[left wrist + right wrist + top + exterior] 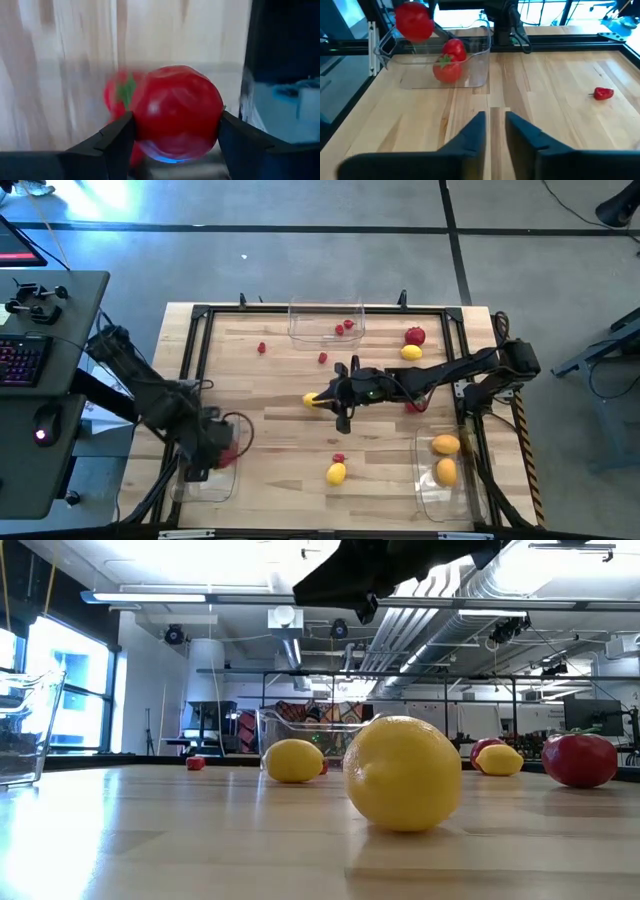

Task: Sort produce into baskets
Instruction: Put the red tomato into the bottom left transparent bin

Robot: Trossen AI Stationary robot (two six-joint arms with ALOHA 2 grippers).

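Red and glossy, a round toy tomato (177, 112) sits clamped between the left end effector (222, 448) fingers at the high view's lower left, over a clear plastic bin (208, 480) already holding tomatoes. Mid-frame, the right end effector (335, 397) hangs beside a yellow lemon-like oval (316, 400) on the wooden bench (270, 440); its fingers stand narrow, seemingly gripping nothing.

Three clear bins stand on the table: one at the far edge (327, 321) containing small red berries (345, 327), one at the near right (447, 477) containing two orange ovals (446, 445), one at the near left (213, 477) where a red tomato (177, 111) is held above another tomato (447, 69). Lemons (336, 473), berries (262, 348) and a tomato (415, 336) are scattered loose.
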